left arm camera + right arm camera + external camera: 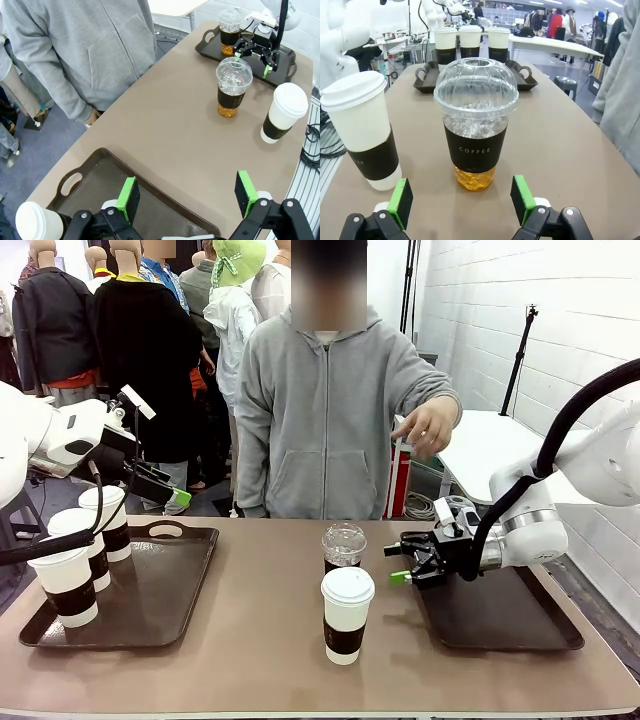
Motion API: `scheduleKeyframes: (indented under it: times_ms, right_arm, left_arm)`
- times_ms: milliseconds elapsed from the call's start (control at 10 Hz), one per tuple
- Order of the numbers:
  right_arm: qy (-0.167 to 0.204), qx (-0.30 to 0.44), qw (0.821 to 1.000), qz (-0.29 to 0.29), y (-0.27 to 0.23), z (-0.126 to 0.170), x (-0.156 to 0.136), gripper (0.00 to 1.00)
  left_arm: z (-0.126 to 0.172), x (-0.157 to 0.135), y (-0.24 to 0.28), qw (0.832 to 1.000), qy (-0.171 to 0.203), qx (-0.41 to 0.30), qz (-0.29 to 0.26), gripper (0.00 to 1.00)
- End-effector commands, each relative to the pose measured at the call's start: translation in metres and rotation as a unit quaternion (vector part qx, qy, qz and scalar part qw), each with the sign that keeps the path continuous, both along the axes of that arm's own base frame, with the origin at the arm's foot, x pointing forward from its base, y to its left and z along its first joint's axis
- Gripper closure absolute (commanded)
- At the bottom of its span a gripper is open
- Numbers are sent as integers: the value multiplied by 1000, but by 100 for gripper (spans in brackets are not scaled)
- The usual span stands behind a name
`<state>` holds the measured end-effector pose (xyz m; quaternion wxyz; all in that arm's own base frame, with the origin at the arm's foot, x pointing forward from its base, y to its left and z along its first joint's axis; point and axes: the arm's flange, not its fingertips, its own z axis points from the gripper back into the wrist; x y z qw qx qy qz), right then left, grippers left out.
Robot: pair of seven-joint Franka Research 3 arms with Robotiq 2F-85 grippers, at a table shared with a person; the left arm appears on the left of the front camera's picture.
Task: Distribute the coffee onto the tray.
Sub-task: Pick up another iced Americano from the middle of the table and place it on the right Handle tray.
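Observation:
Three white lidded coffee cups (75, 560) with brown sleeves stand on the left tray (160, 590). A clear dome-lidded cup (343, 545) and a white cup (347, 615) stand mid-table. My right gripper (408, 562) is open beside the right tray (500, 615), fingers pointing at the clear cup (475, 130), which sits just ahead of its pads (522, 200). In the left wrist view a second clear cup (230, 32) stands on the far tray. My left gripper (187, 196) hangs open above the left tray (100, 170).
A person in a grey hoodie (320, 420) stands at the far side, one hand (425, 427) held out over the table's right half. Tabletop lies between the two trays. A white table (490, 445) stands behind at the right.

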<state>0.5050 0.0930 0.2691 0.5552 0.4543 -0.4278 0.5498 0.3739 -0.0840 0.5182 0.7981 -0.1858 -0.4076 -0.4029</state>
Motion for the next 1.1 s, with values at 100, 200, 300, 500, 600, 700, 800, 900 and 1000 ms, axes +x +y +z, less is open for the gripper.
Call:
scheduleKeyframes:
  times_ms: [100, 200, 300, 500, 600, 700, 800, 900, 1000]
  right_arm:
    - [6, 5, 1000, -17, -23, 5, -4, 0]
    - [3, 6, 1000, -29, -36, 5, -9, 0]
    - [4, 10, 999, -37, -48, 6, -12, 0]
    - [5, 10, 998, -59, -79, 7, -23, 0]
    - [7, 16, 998, -64, -90, 7, -26, 0]
    - [7, 13, 997, -73, -97, 8, -29, 0]
    - [12, 21, 997, -73, -102, 6, -32, 0]
    - [13, 22, 997, -73, -102, 6, -33, 0]
    - [15, 25, 997, -74, -101, 7, -32, 0]
  left_arm:
    - [-2, 0, 1, 1000, 2, -4, -1, 0]
    - [-2, 0, 1, 1000, 2, -4, -1, 0]
    - [-2, 0, 1, 1000, 2, -4, -1, 0]
    - [-2, 0, 1, 1000, 2, -4, -1, 0]
    - [-2, 0, 1, 1000, 2, -4, -1, 0]
    - [-2, 0, 1, 1000, 2, -4, -1, 0]
    - [-2, 0, 1, 1000, 2, -4, -1, 0]
    - [-2, 0, 1, 1000, 2, -4, -1, 0]
    - [-2, 0, 1, 1000, 2, -4, -1, 0]
